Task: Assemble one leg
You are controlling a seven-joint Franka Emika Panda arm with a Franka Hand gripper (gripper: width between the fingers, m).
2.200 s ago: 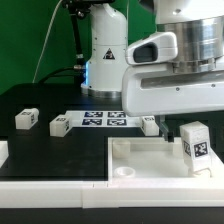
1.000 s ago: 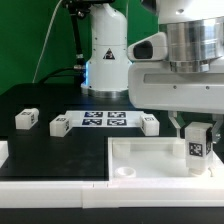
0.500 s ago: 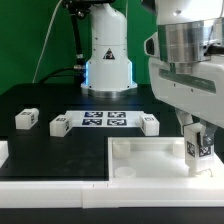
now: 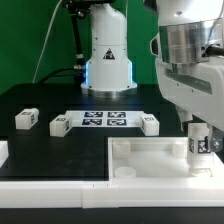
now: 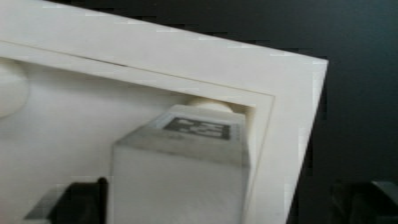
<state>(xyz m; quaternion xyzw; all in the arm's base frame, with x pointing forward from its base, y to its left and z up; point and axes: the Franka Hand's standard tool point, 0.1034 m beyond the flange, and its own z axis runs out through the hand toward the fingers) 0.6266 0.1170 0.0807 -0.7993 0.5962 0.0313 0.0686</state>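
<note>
Exterior view: one leg (image 4: 201,150) stands upright, between the open pincer's fingers, at the slab's (image 4: 150,162) corner on that view's right, apparently to be lined up for seating there.

Robotics laboratory, seen from my remote station. A black table (image 4: 40,150) stands before a green backdrop (image 4: 25,35). Fiducial tags mark the marker board (image 4: 105,119), lying at the table's far middle, and each loose leg (image 4: 26,118). Behind the board rises my white arm base (image 4: 112,72) bearing a warning triangle (image 4: 101,57), with a cable (image 4: 46,45) hanging toward the exterior view's left.
</note>
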